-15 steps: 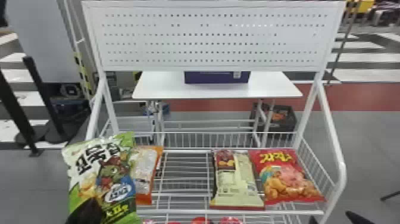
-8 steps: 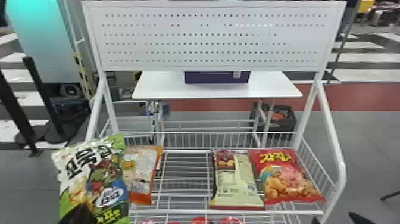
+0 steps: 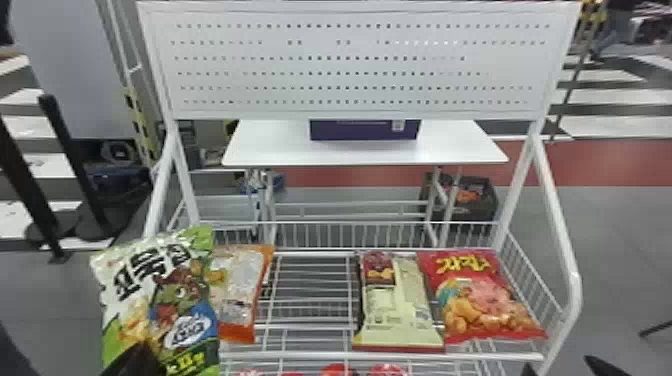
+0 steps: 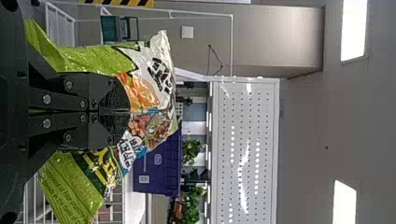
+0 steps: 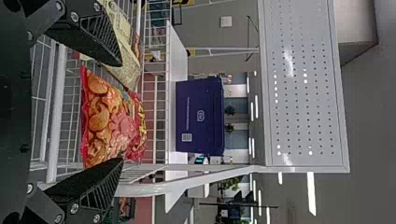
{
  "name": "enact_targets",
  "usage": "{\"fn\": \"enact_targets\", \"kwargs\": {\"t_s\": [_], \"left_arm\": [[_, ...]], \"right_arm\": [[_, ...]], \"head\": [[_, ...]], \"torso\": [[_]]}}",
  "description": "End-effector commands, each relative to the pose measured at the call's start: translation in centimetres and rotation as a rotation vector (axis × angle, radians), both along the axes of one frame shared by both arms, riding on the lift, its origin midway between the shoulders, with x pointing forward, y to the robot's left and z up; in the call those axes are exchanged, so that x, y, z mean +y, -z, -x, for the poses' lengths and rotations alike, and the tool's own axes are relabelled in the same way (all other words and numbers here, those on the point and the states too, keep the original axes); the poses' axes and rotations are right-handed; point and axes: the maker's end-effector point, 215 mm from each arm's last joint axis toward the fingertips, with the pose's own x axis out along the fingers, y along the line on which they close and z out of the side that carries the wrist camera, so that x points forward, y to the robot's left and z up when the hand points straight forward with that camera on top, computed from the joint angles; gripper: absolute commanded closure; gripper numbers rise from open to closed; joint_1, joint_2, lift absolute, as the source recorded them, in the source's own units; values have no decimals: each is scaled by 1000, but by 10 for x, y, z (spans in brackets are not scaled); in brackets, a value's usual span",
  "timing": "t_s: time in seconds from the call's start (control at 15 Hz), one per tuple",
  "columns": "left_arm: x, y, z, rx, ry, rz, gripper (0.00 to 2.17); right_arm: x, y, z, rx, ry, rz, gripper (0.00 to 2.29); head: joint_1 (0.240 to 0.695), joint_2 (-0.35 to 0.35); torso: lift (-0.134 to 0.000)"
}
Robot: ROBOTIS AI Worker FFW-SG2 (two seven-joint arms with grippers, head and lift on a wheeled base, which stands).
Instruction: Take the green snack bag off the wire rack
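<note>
1. Green snack bag [image 3: 170, 295], lower left of the head view, is clenched by the left gripper [image 4: 128, 111], apparently lifted off the wire rack [image 3: 380, 356].
2. Remaining, probably: drawing it clear.
3. Right gripper [image 5: 122, 112], lower right: jaws released, empty.

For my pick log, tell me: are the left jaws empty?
No, the left jaws are closed on the green snack bag.

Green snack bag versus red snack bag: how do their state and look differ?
The green snack bag is pinched in the left gripper, while the red snack bag lies on the wire rack. The green bag's front is green and white; the red bag's is mostly red. Both show food pictures.
</note>
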Motion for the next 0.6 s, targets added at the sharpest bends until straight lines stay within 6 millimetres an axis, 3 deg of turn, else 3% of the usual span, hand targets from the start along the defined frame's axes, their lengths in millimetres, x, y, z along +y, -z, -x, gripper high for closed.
{"fn": "enact_targets", "kwargs": {"t_s": [0.0, 0.53], "left_arm": [[0, 0, 0, 1, 0, 0, 1659], [0, 0, 1, 1, 2, 0, 1659]], "right_arm": [[0, -1, -1, -2, -1, 1, 174], [1, -1, 0, -3, -2, -1, 174]], "head": [[499, 0], [499, 0]], "torso": [[0], [0]]}}
